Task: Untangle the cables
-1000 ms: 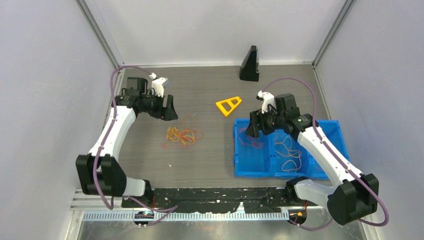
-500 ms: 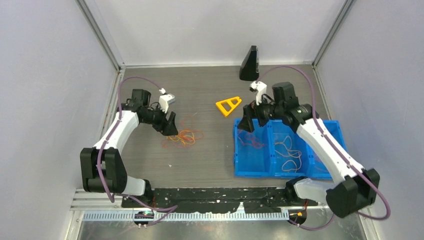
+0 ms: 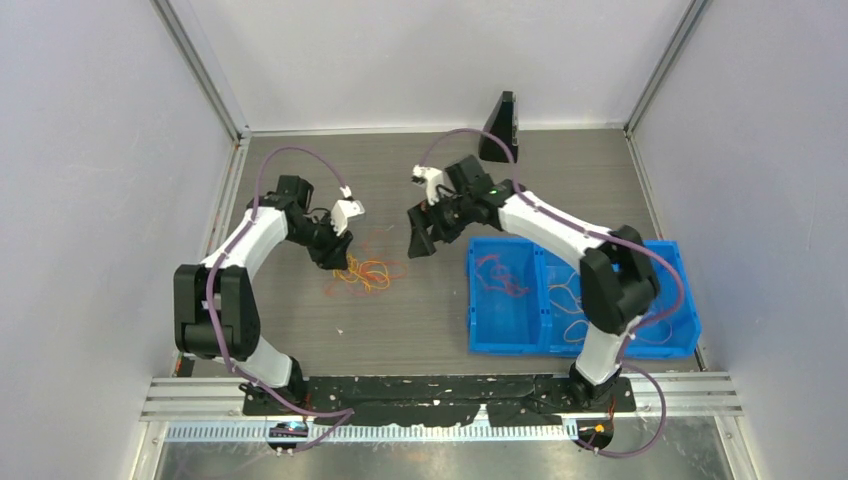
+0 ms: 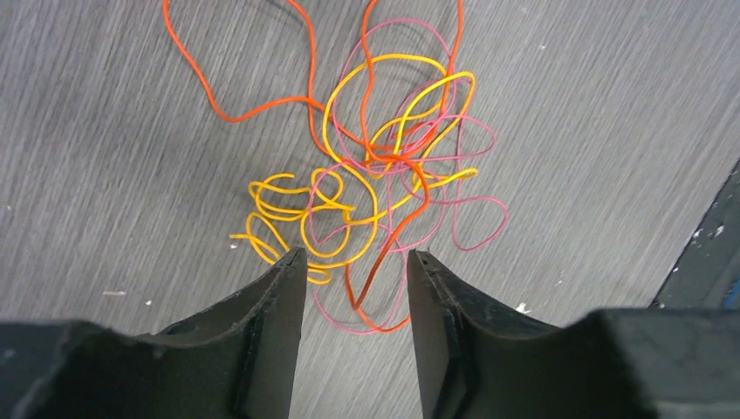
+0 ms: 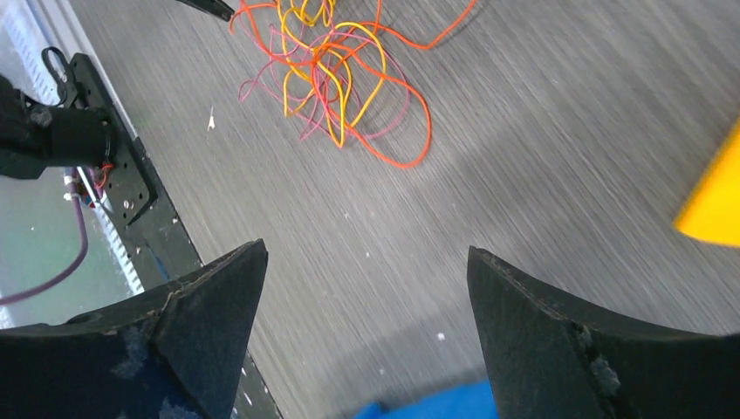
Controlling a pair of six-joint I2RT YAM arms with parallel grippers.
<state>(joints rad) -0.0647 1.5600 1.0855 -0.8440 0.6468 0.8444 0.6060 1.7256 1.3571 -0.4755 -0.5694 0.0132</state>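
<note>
High overhead; wrists close above cables [image 4: 388, 160]

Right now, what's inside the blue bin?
The blue bin holds a red cable on its left and an orange cable in the middle; the right arm hides much of the rest.

The left jaws have come down and now hang over the left edge of the tangle of thin orange, yellow and red cables [image 3: 368, 272]. The right jaws have left the blue plastic bin [image 3: 505, 340] and swung left to near the tangle. The right arm now hides the yellow triangular frame [image 5: 714, 205] in the top view.
</note>
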